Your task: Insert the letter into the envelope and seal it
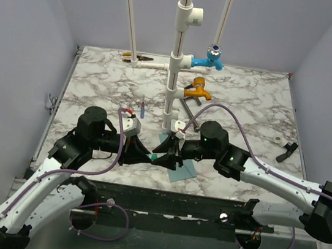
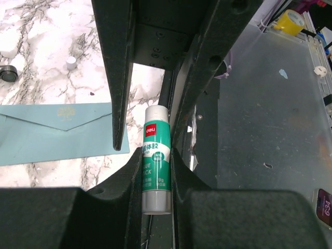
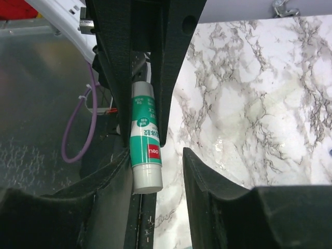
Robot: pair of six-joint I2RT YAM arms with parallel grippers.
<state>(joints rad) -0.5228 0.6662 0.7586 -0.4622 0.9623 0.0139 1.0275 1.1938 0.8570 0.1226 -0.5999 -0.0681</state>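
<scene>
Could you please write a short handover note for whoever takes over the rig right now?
Left gripper: shut on the glue stick.
Right gripper: open, jaws either side of the stick's white end, not yet gripping it.
Envelope: flat on the table beside the grippers, flap apparently folded down.
Letter: not in view; possibly already inside.
Done: glue stick picked up.
Left: probably uncap the stick, glue the flap, and press it sealed.
</scene>
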